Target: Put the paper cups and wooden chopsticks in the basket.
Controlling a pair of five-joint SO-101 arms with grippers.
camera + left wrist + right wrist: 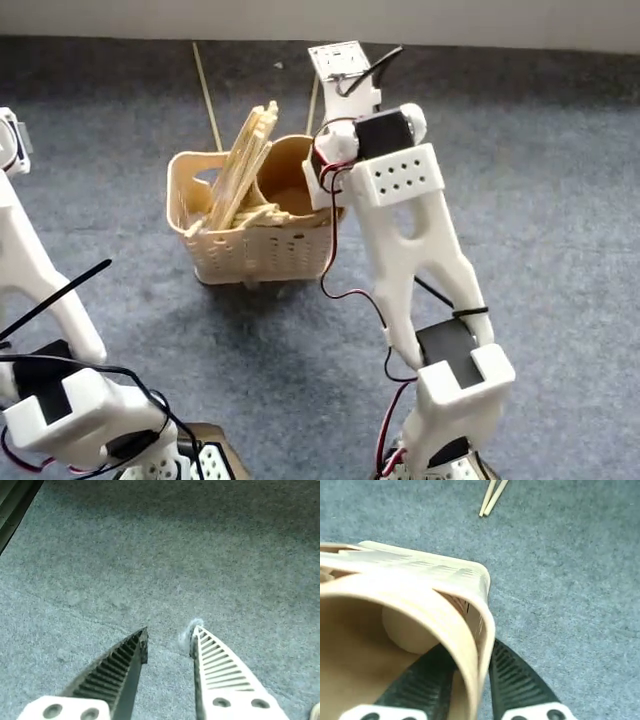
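chopsticks (245, 165) lean upright in basket (262, 252)

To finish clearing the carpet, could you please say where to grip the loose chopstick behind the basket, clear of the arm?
I'd take the chopstick near its middle from straight above, fingers closing across its width: it lies flat on the carpet, long and thin.

Grey carpet (560, 200) meets a pale wall (500, 20).
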